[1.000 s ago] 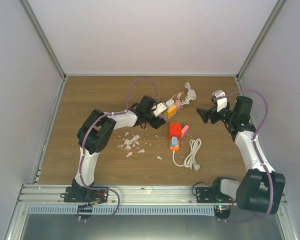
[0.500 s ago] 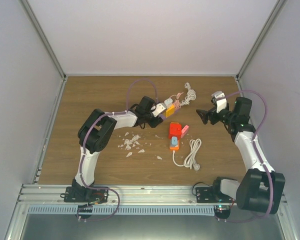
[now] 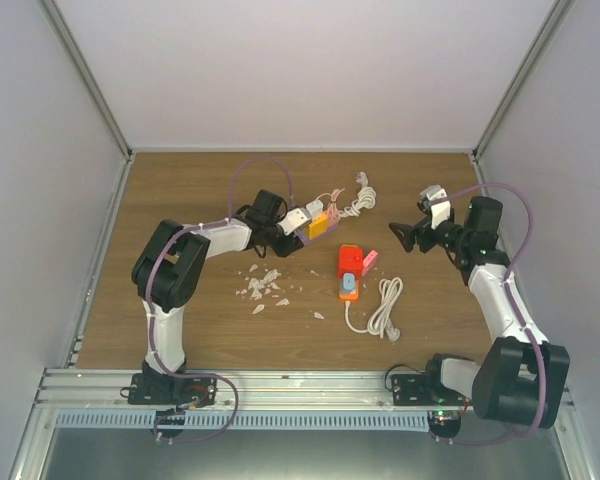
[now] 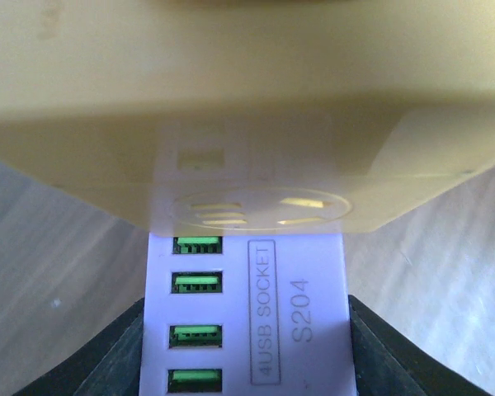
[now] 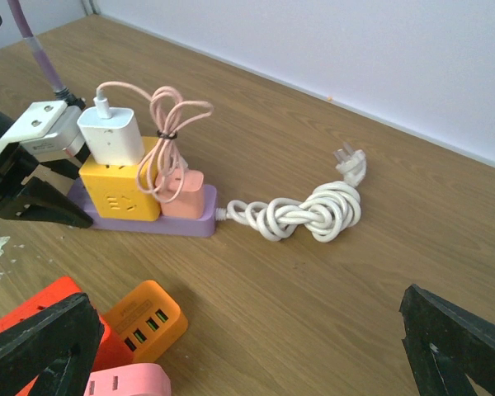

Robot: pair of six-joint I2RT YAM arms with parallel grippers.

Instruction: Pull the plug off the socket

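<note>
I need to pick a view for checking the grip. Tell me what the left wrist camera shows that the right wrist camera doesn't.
Left wrist only: green USB ports and the printed label reading 4USB SOCKET S204, close up. Right wrist only: the white charger, pink plug, knotted white cord and orange socket block. Both: the power strip, its yellow adapter, and the left hand shut on the strip's end.

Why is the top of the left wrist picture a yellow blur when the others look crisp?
Left wrist view: the yellow adapter sits too close to the lens, so it blurs, while lettering on the power strip below reads sharp. Right wrist view: sharp, evenly lit. Top view: even light, faint shadows.
</note>
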